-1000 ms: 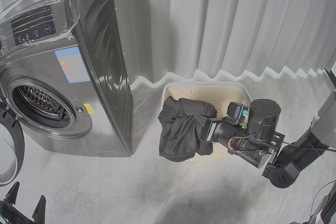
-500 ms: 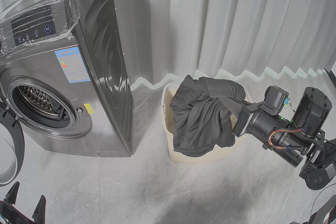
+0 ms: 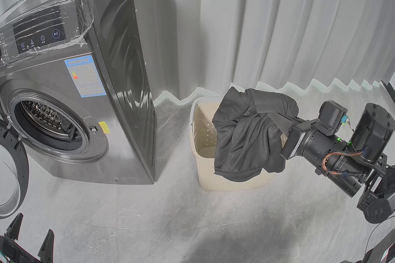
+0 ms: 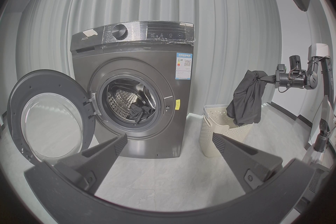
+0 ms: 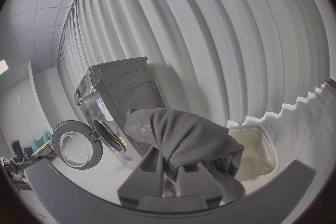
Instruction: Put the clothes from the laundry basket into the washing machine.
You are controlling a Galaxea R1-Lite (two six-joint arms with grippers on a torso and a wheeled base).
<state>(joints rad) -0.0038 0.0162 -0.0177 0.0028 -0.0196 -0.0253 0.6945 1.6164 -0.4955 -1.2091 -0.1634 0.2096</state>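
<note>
Dark grey fabric garment [image 3: 247, 140]: light, limp, hanging over cream plastic laundry basket [image 3: 200, 140]. Right end effector [image 3: 285, 119] pinches its bunched fold. Left end effector [image 4: 168, 136] spread, empty.

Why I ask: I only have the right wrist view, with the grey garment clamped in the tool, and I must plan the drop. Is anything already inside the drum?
Observer: Yes. The left wrist view shows a dark garment lying in the drum of the washing machine, near the front of the opening.
Operator: And where is the left tool?
Observer: The left tool is open. It is held well above the floor, in front of the machine's open door.
</note>
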